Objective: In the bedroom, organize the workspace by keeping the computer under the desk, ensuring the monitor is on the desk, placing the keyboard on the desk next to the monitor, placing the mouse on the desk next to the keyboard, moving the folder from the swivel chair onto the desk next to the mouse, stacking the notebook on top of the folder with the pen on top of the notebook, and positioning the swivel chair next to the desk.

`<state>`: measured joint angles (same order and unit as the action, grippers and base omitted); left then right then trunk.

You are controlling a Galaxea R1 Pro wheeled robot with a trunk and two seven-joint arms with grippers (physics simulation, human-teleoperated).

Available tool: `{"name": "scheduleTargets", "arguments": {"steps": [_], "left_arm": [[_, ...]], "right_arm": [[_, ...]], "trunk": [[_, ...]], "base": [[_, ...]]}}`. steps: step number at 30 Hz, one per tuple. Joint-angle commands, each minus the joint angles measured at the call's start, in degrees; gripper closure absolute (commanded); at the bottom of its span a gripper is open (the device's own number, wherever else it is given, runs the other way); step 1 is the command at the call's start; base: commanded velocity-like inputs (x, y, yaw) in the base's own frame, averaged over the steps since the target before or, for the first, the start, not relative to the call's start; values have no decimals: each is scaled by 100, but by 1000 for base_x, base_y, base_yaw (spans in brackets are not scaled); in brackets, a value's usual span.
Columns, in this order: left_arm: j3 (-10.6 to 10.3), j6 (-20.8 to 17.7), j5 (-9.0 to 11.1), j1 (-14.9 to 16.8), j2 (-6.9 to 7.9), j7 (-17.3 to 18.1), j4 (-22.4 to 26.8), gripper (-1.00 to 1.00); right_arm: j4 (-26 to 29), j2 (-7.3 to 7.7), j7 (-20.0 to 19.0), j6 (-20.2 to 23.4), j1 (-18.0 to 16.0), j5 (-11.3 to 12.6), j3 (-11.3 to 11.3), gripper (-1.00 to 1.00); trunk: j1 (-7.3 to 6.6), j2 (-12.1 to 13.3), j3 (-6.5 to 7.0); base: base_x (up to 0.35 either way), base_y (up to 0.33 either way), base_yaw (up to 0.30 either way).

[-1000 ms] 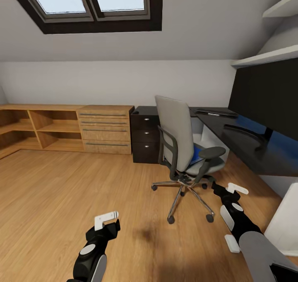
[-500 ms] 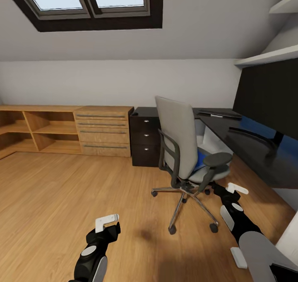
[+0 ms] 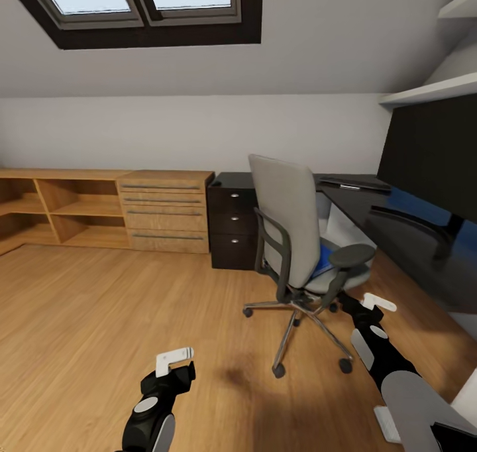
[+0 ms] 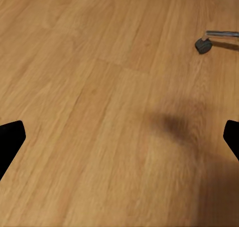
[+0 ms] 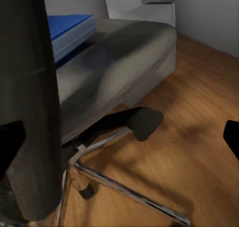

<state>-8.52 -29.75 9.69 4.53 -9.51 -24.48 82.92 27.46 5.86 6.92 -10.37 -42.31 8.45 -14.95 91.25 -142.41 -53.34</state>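
The swivel chair (image 3: 286,223) stands on the wood floor with its grey back toward me, beside the black desk (image 3: 404,236). On its seat lies the blue folder (image 3: 324,258), seen close over the seat (image 5: 67,30). The monitor (image 3: 430,154) stands on the desk at right, the keyboard (image 3: 354,184) at the far corner. A pale grey box (image 5: 149,10) sits beyond the seat; I cannot tell if it is the computer. Mouse, notebook and pen are out of view. My left gripper (image 3: 176,360) hangs open over bare floor. My right gripper (image 3: 375,303) is open, low by the chair's base.
Black drawers (image 3: 232,223) adjoin a wooden dresser (image 3: 165,208) and open shelves (image 3: 59,207) along the back wall. The chair's chrome legs and casters (image 3: 279,370) spread ahead of my right arm. A small pale flat piece (image 3: 386,425) lies on the floor by that arm.
The view has barely changed: the camera moved slightly forward, so the chair and desk look closer. Both arms hold the same pose and both grippers stay open.
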Motion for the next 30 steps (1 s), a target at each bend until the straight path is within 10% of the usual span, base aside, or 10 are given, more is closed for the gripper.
{"name": "scheduleTargets", "arguments": {"steps": [1, 30], "left_arm": [[-13, -14, 59, 4, 1, -56, 5, -100], [-19, -6, 59, 4, 1, -57, 4, -100]], "right_arm": [[-4, -1, 2, -26, -2, 60, 10, -100], [-30, -6, -1, -26, -3, 69, 10, -100]], "trunk": [[-1, -2, -6], [-1, -2, 50]], "base": [[8, 0, 142], [-75, 12, 250]]}}
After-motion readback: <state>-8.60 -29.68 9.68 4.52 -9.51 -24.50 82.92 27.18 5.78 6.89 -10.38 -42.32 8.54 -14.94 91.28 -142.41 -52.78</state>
